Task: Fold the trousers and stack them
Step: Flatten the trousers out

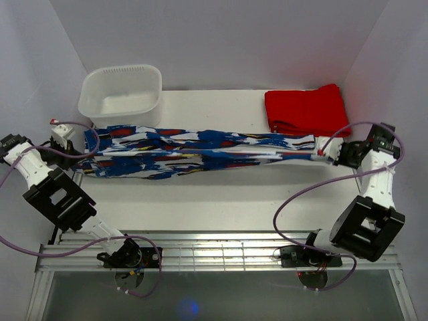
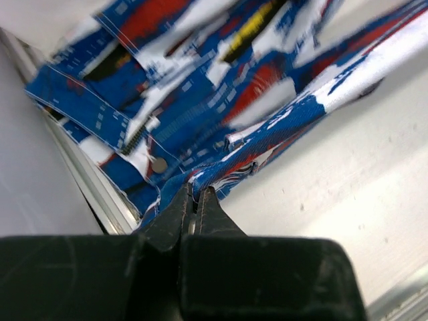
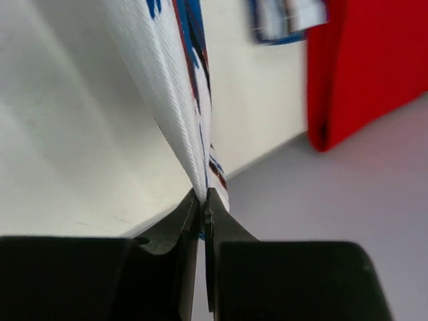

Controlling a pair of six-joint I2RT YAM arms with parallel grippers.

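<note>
Trousers (image 1: 200,152) stretched lengthwise across table (image 1: 221,200); left end effector (image 2: 195,204) clamped on waist end, right end effector (image 3: 202,200) clamped on opposite end.

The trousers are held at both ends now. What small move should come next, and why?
Probably both grippers should move together toward the front edge, lower the held edge and let go. Both grippers are shut on the fabric, and the trousers lie stretched at full length, not yet folded in half.
</note>
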